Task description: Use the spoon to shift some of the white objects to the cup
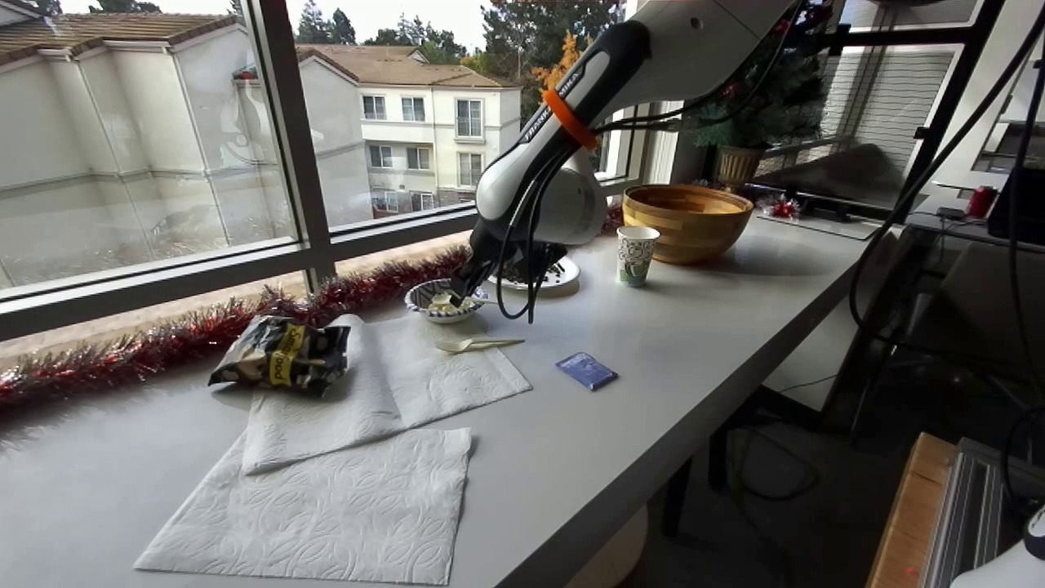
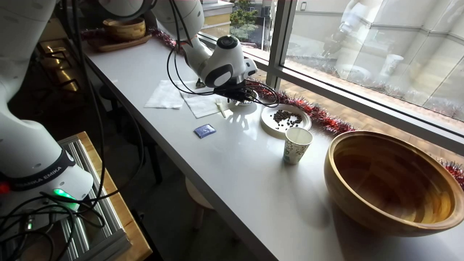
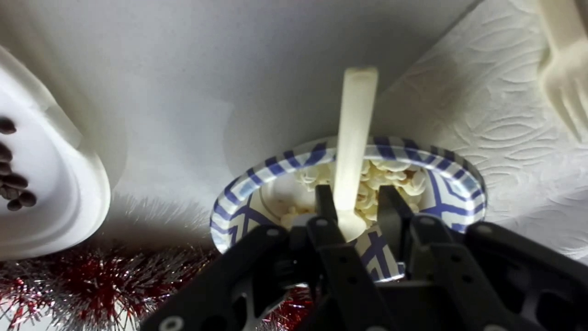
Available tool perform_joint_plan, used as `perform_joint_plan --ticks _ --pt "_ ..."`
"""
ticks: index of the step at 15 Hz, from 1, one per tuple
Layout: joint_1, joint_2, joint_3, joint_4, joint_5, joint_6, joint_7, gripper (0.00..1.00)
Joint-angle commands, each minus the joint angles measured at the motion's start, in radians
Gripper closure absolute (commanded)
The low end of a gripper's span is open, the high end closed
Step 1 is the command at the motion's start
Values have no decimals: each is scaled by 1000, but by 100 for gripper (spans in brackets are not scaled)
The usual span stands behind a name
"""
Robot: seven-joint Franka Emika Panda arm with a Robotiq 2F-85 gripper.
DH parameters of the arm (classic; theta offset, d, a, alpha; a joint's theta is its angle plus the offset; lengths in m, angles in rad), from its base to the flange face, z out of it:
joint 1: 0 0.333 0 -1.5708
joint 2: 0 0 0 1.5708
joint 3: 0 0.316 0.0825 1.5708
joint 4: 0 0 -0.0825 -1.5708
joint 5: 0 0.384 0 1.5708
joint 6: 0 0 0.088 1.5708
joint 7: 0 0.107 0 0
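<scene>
Popcorn, the white objects [image 3: 415,183], lies in a blue-and-white patterned paper bowl [image 3: 455,200]. A pale spoon [image 3: 354,115] leans in that bowl, its handle sticking out over the rim. My gripper [image 3: 355,187] reaches down over the bowl with the spoon between its fingers. The spoon lies nearer the finger on the left of the wrist view, and a gap shows on its other side, so the jaws stand open around it. In both exterior views the patterned paper cup [image 1: 637,256] stands upright, apart from the gripper. Fingertips are hard to make out in the exterior views.
A white plate [image 2: 269,123] of dark beans sits between popcorn bowl and cup. The large wooden bowl [image 1: 690,233] stands beside the cup. A fork [image 3: 567,69] lies on paper towels [image 1: 326,506]. A snack bag [image 1: 282,355], a blue packet [image 1: 586,370] and tinsel [image 1: 220,327] are around.
</scene>
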Motion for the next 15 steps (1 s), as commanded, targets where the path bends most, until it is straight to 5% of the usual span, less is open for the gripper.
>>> perform_joint_plan --ticks 1,2,8,15 --pt "-9 12 5 15 -39 8 15 89" --pt "-4 9 0 15 -37 3 22 100" --pt "31 -60 -30 -11 -28 -10 67 97" --pt "288 -176 -313 14 -123 -163 144 97"
